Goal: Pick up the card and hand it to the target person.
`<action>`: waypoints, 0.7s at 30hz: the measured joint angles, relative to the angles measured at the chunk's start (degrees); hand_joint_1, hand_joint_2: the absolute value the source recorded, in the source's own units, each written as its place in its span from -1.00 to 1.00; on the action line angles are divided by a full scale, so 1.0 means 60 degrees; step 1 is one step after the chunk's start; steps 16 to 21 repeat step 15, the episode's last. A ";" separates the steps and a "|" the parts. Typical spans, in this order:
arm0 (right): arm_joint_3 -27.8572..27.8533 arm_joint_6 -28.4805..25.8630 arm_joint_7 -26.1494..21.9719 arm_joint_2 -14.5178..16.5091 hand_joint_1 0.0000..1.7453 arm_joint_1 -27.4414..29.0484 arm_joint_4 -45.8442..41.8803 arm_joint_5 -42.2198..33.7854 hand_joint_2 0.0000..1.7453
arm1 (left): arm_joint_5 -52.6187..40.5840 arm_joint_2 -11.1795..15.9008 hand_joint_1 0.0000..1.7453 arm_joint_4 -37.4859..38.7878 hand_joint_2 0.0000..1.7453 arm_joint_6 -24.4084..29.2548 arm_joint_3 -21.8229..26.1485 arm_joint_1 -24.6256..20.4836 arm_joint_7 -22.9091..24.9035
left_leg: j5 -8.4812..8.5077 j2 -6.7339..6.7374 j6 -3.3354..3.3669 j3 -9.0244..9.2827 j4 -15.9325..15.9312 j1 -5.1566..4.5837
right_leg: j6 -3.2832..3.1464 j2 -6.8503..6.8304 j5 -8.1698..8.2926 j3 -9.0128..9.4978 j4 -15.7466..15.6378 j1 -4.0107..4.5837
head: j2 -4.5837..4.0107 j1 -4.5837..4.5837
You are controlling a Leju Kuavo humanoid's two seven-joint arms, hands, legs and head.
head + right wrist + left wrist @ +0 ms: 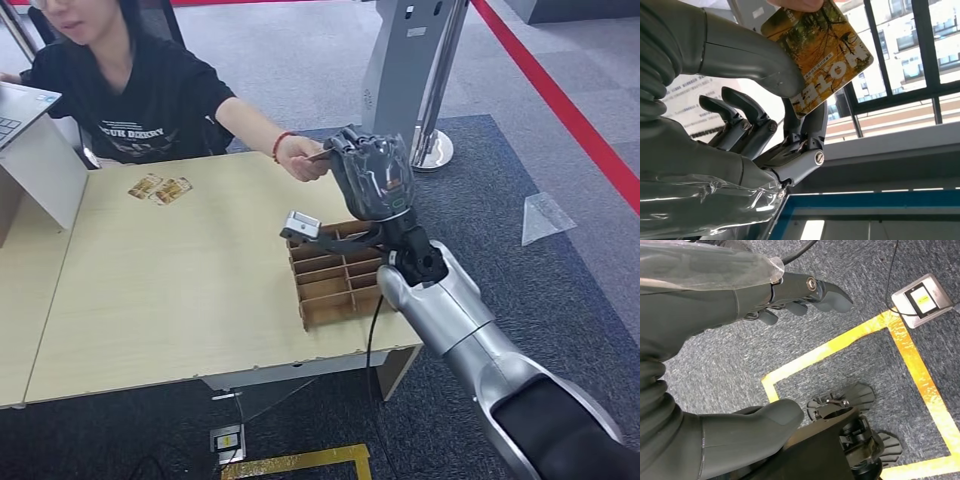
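Right hand [764,130]: raised past the far right corner of the table [189,300]; the card is pinched between thumb and fingers.
Card [821,55]: held up at the person's hand [306,160], which grips its far end.
Left hand [715,365]: hung over carpet, fingers apart, nothing held.
Divided wooden tray [332,285]: set under the right wrist.

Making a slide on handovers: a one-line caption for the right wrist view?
Right robot hand pinches a hotel card as a person's fingers grasp its far edge.
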 joint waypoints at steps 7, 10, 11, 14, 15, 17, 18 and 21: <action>-0.0110 0.0000 -0.0103 0.0234 -1.00 0.0000 0.0543 -0.0197 1.00 | 0.0082 -0.0037 -1.00 0.0000 1.00 0.0006 0.0000 0.0029 -0.0015 | 0.0000 0.0000 0.0000 0.0000 0.0000 0.0000 | 0.0000 0.0000 0.0000 0.0000 0.0000 0.0000 | -0.0002 0.0000; -0.0110 0.0000 -0.0190 0.0279 -1.00 -0.0018 0.0752 -0.0453 1.00 | 0.0115 -0.0042 -1.00 0.0000 1.00 0.0006 0.0000 0.0063 -0.0018 | 0.0000 0.0000 0.0000 -0.0001 0.0000 0.0000 | 0.0000 0.0000 0.0000 0.0000 0.0000 0.0000 | -0.0002 0.0000; -0.0110 0.0000 -0.0211 0.0290 -1.00 -0.0029 0.0796 -0.0518 1.00 | 0.0136 -0.0042 -1.00 0.0000 1.00 0.0007 0.0000 0.0074 -0.0021 | 0.0000 0.0000 0.0000 0.0000 0.0000 0.0000 | 0.0000 0.0000 0.0000 -0.0001 0.0000 0.0000 | -0.0002 0.0000; -0.0109 -0.0001 -0.0311 0.0305 -1.00 -0.0067 0.0868 -0.0750 1.00 | 0.0218 -0.0042 -1.00 0.0000 1.00 0.0027 0.0000 0.0105 -0.0060 | 0.0000 0.0000 0.0000 0.0000 0.0001 0.0000 | 0.0000 0.0000 0.0000 -0.0001 0.0000 0.0000 | -0.0002 0.0000; -0.0108 -0.0001 -0.0340 0.0306 -1.00 -0.0073 0.0875 -0.0800 1.00 | 0.0234 -0.0042 -1.00 0.0000 1.00 0.0033 0.0000 0.0110 -0.0071 | 0.0000 0.0000 0.0000 0.0001 0.0001 0.0000 | 0.0000 0.0000 0.0000 0.0000 0.0000 0.0000 | -0.0002 0.0000; -0.0108 -0.0001 -0.0340 0.0306 -1.00 -0.0073 0.0875 -0.0800 1.00 | 0.0234 -0.0042 -1.00 0.0000 1.00 0.0033 0.0000 0.0110 -0.0071 | 0.0000 0.0000 0.0000 0.0001 0.0001 0.0000 | 0.0000 0.0000 0.0000 0.0000 0.0000 0.0000 | -0.0002 0.0000; -0.0108 -0.0001 -0.0340 0.0306 -1.00 -0.0073 0.0875 -0.0800 1.00 | 0.0234 -0.0042 -1.00 0.0000 1.00 0.0033 0.0000 0.0110 -0.0071 | 0.0000 0.0000 0.0000 0.0001 0.0001 0.0000 | 0.0000 0.0000 0.0000 0.0000 0.0000 0.0000 | -0.0002 0.0000; -0.0108 -0.0001 -0.0340 0.0306 -1.00 -0.0073 0.0875 -0.0800 1.00 | 0.0234 -0.0042 -1.00 0.0000 1.00 0.0033 0.0000 0.0110 -0.0071 | 0.0000 0.0000 0.0000 0.0001 0.0001 0.0000 | 0.0000 0.0000 0.0000 0.0000 0.0000 0.0000 | -0.0002 0.0000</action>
